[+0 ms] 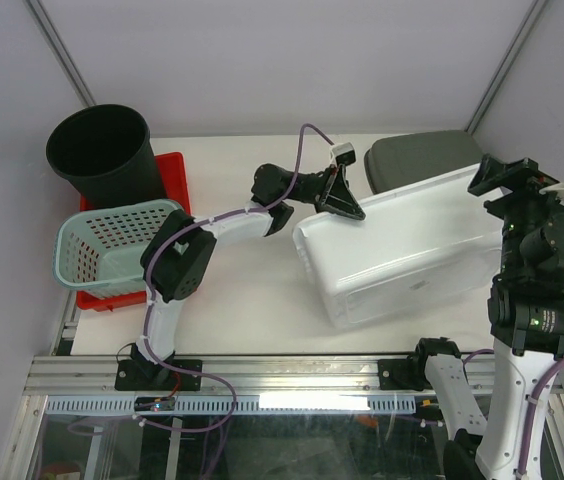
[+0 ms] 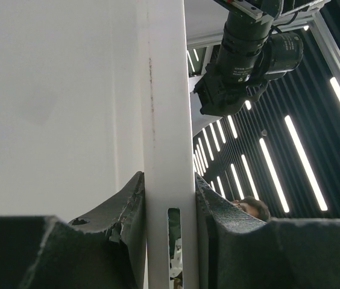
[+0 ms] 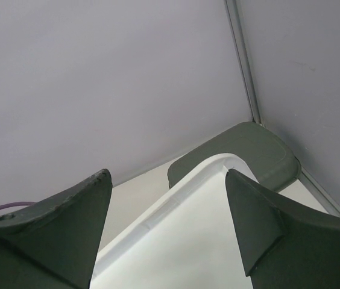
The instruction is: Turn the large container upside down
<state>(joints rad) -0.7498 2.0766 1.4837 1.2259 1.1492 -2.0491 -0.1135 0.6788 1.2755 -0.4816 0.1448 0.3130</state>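
Note:
The large container (image 1: pixel 402 250) is a white plastic tub resting tilted on its long side on the table, its opening facing away from the arms. My left gripper (image 1: pixel 347 208) is shut on its rim at the far left corner. In the left wrist view the white rim (image 2: pixel 167 120) is pinched between both fingers of the left gripper (image 2: pixel 169 198). My right gripper (image 1: pixel 507 185) hovers open at the tub's far right corner. In the right wrist view the white wall (image 3: pixel 200 241) lies below and between the spread fingers of the right gripper (image 3: pixel 167 173), and I cannot tell whether they touch it.
A grey lid (image 1: pixel 422 158) lies flat behind the tub, also visible as the grey lid (image 3: pixel 242 153) near the back wall. At the left stand a black bucket (image 1: pixel 102 150), a teal basket (image 1: pixel 112 245) and a red tray (image 1: pixel 174 175).

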